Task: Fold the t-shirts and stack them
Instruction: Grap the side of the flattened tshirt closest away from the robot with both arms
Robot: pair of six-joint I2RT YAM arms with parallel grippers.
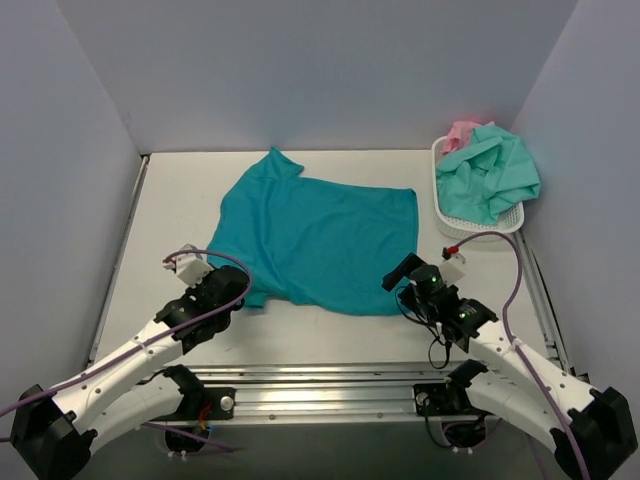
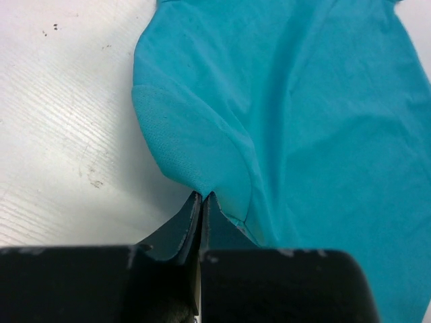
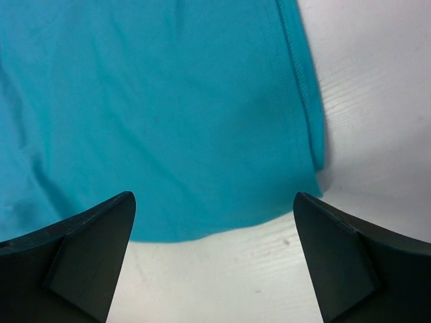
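Teal t-shirt [image 1: 320,235] lies spread flat, left claw [image 2: 203,198] pinching its near edge, right claw [image 3: 214,198] gaping.

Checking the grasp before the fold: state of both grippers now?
Left gripper: closed, pinching the edge of the teal shirt.
Right gripper: open, holding nothing, over the shirt's near corner.

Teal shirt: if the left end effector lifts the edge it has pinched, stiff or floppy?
Likely floppy: the teal shirt lies wrinkled, and its cloth folds up into the shut left end effector. It is probably light, thin fabric, so one pinch should lift it with the rest trailing. It may slide on the smooth table rather than roll or tip.
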